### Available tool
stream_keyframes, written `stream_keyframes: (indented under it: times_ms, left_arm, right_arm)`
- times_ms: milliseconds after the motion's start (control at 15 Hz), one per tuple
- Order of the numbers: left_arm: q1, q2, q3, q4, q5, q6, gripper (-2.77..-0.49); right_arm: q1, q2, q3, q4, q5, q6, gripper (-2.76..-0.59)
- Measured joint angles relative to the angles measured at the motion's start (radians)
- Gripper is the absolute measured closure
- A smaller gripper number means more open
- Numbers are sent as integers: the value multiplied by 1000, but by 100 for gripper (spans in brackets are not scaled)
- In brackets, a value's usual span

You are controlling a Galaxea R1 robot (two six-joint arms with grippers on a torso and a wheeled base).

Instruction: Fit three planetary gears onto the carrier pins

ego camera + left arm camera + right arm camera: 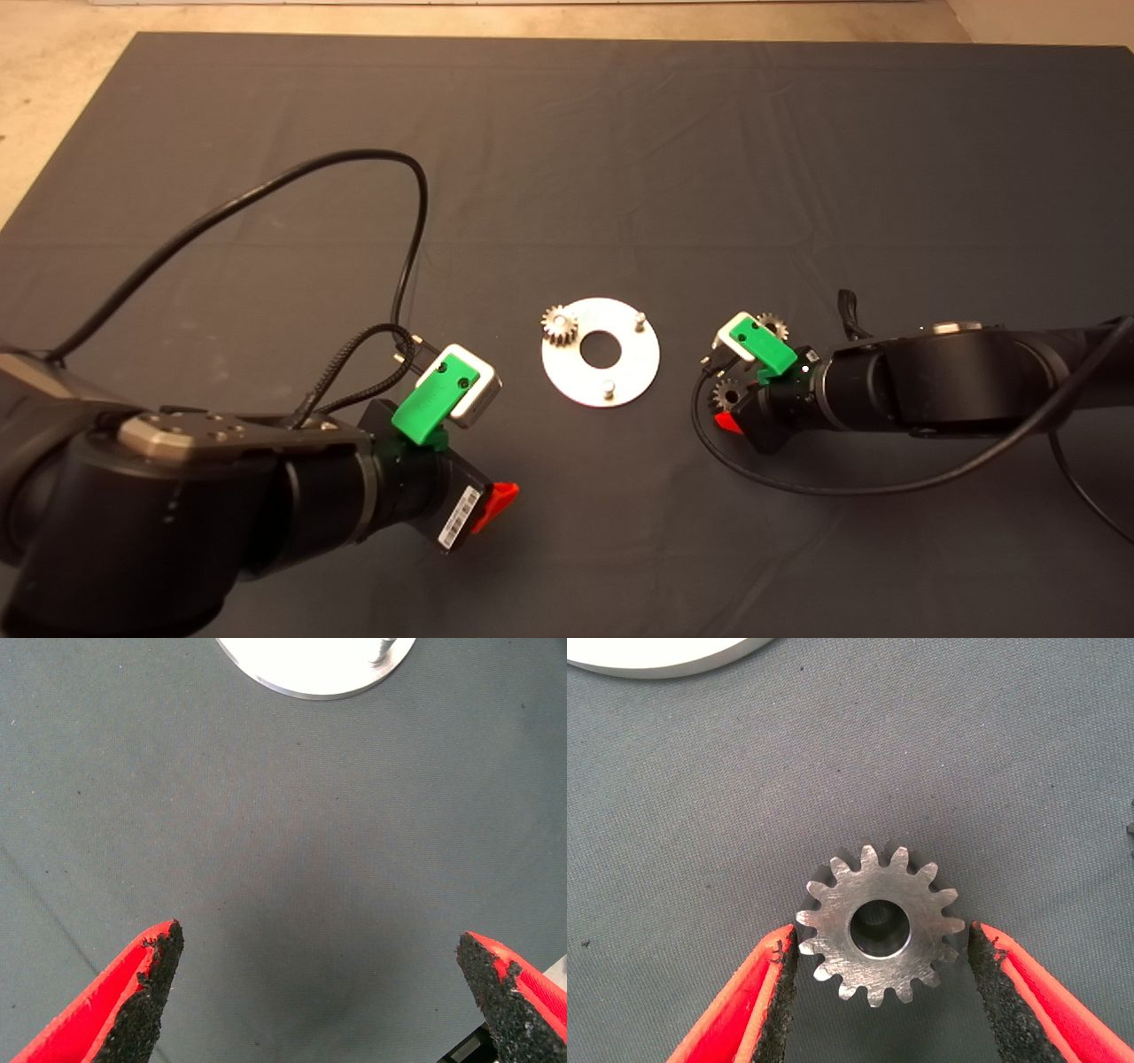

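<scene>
a: where do the gears sit?
b: one gear (560,325) is on a pin at the far left edge of the silver disc (620,381); two pins (640,321) stand bare. another gear (878,925) lies flat on the desk mat (567,159), right of the disc.
a: and the right hand (879,961)?
b: low over that gear, fingers (775,992) either side, close to its teeth but not clamped. a third gear (772,326) peeks out behind it.
a: the left hand (319,974)?
b: spread wide over bare mat, left of the disc.
</scene>
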Motion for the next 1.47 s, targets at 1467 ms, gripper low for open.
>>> stream_keyframes:
  times_ms: [1467]
  left_arm:
    - [0, 0, 0, 0, 0, 0, -222]
  right_arm:
    - [-5, 0, 26, -33, -4, 1, -99]
